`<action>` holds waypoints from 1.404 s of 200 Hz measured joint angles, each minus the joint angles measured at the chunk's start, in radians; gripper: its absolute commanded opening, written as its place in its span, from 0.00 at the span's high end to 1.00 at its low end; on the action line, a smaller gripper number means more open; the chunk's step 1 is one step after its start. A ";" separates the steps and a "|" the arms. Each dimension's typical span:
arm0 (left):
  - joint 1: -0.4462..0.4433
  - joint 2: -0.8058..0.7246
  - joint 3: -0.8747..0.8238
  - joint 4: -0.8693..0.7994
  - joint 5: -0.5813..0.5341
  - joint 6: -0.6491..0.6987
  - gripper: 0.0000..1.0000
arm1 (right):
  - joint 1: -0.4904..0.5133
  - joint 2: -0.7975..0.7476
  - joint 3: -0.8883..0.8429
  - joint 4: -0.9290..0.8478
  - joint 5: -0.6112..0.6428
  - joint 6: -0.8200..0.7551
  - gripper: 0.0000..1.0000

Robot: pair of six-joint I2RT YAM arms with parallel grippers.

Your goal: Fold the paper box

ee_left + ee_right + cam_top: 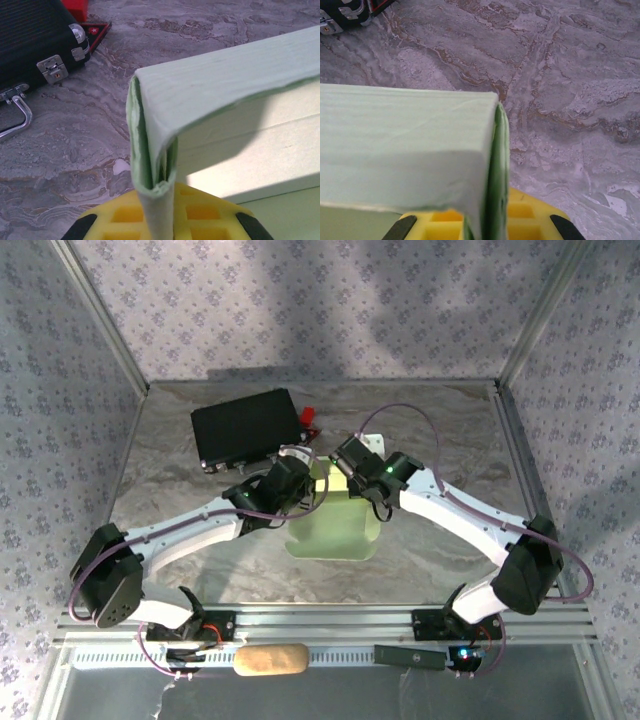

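Your left gripper [157, 215] is clamped on the paper box's [335, 525] left edge fold, and your right gripper [485, 225] on its right.

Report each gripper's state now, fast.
Left gripper: jaws shut on the paper box, pinching its folded side edge.
Right gripper: jaws shut on the paper box's opposite folded edge.
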 measured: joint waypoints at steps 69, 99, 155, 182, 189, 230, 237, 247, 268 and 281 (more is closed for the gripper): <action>-0.001 0.000 -0.072 0.070 0.026 -0.004 0.91 | -0.026 0.000 0.000 0.018 -0.054 0.007 1.00; 0.008 -0.001 -0.077 0.086 0.023 -0.012 1.00 | -0.026 -0.001 0.000 0.021 -0.058 0.011 1.00; -0.019 -0.003 -0.060 0.041 -0.056 -0.031 1.00 | -0.005 -0.001 0.000 0.023 -0.042 0.016 1.00; -0.071 0.014 -0.018 -0.031 -0.188 -0.076 1.00 | 0.008 0.000 0.008 0.023 -0.027 0.026 1.00; -0.090 0.026 -0.002 -0.051 -0.235 -0.086 1.00 | 0.011 0.000 0.011 0.023 -0.023 0.026 1.00; -0.166 0.086 0.052 -0.108 -0.422 -0.119 0.87 | 0.014 0.015 0.021 0.014 0.003 0.034 1.00; -0.167 0.088 0.051 -0.106 -0.423 -0.118 0.78 | 0.014 0.017 0.021 0.013 0.003 0.034 1.00; -0.166 0.085 0.045 -0.091 -0.415 -0.111 0.70 | 0.014 0.018 0.021 0.009 0.003 0.033 1.00; -0.145 0.041 0.003 -0.039 -0.334 -0.087 0.58 | 0.014 0.018 0.021 0.007 -0.003 0.033 1.00; -0.121 -0.002 -0.017 -0.026 -0.269 -0.067 0.53 | 0.014 0.018 0.021 0.008 -0.005 0.033 1.00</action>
